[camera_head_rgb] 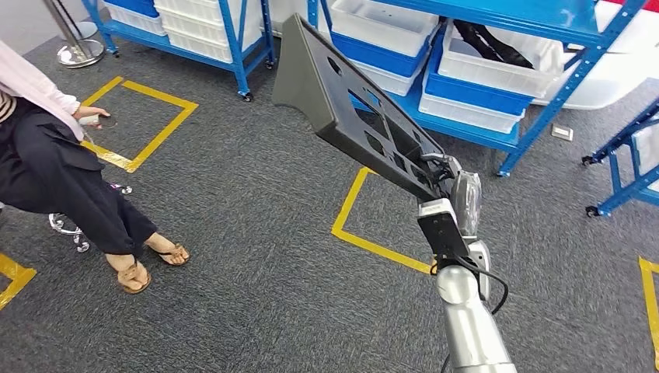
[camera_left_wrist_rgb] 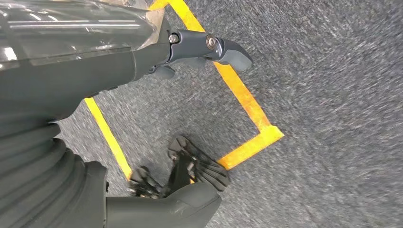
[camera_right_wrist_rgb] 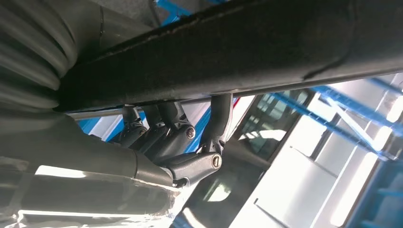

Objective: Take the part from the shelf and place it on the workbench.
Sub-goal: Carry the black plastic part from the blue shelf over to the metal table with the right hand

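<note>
The part [camera_head_rgb: 342,101] is a long dark grey plastic panel with several cut-outs. It is held up in the air over the carpet, slanting from the shelf side down to my right hand [camera_head_rgb: 439,175], which grips its lower end. In the right wrist view the dark fingers [camera_right_wrist_rgb: 166,133] curl around the part's edge [camera_right_wrist_rgb: 237,52]. My left hand [camera_left_wrist_rgb: 157,57] hangs over the floor, holding nothing, its thumb [camera_left_wrist_rgb: 223,50] stretched away from the fingers [camera_left_wrist_rgb: 190,164].
Blue shelves with white bins [camera_head_rgb: 466,70] stand at the back, and another blue rack [camera_head_rgb: 629,171] at the right. A seated person [camera_head_rgb: 54,171] is at the left. Yellow tape squares [camera_head_rgb: 140,124] mark the grey carpet. A stanchion base [camera_head_rgb: 78,50] stands far left.
</note>
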